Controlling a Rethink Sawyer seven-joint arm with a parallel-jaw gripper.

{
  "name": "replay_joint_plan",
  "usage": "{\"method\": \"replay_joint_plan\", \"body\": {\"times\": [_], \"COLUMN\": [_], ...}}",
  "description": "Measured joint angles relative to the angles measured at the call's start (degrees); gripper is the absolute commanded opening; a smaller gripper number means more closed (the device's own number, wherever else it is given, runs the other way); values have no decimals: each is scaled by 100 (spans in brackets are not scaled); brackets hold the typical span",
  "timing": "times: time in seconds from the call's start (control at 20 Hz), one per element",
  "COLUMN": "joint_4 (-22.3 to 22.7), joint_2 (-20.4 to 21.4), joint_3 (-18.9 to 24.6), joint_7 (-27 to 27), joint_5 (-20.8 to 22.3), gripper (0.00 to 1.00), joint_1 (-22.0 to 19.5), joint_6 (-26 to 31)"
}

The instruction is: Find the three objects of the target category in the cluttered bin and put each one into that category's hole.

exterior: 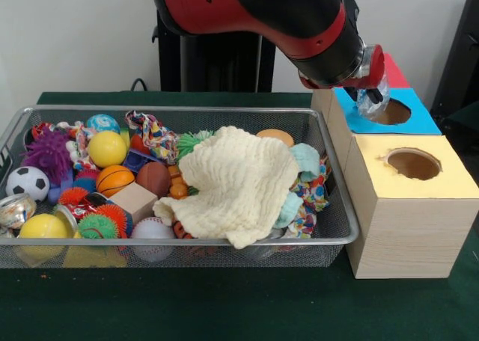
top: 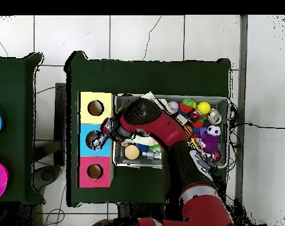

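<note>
**A:** Where's the hand (exterior: 372, 94)?

**B:** Over the blue box's hole (exterior: 391, 112), pinching a clear, crinkly object (exterior: 369, 104). That looks like one delivery nearly done.

**A:** And the bin (exterior: 340, 238)?

**B:** Just beside the boxes, still cluttered; the searching isn't over.

You see a silver wire-mesh bin (exterior: 329, 240), a nubbly cream cloth (exterior: 236, 184), matt wood-grain boxes (exterior: 408, 236), glossy balls.
</note>
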State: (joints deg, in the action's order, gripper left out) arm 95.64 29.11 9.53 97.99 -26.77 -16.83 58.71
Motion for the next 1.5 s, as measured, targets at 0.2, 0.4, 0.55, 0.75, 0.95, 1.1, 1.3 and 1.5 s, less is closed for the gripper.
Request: {"method": "replay_joint_plan", "body": {"times": [0.2,0.4,0.55,0.75,0.95,1.1,1.3,1.5], "joint_4": [125,280,333,362,396,440,480,563], "joint_2": [-4,-18,-29,-26,-28,-28,-28,-15], "joint_3": [-1,-1,-1,-1,-1,2,4,8], "joint_7": [0,0,0,0,0,0,0,0], "joint_5": [4,2,-20,-73,-145,-247,-341,-493], "gripper": [0,0,0,0,0,0,0,0], "joint_1": [2,31,58,61,66,86,92,105], "joint_6": [-1,-4,-5,-6,-52,-143,-219,-332]}}
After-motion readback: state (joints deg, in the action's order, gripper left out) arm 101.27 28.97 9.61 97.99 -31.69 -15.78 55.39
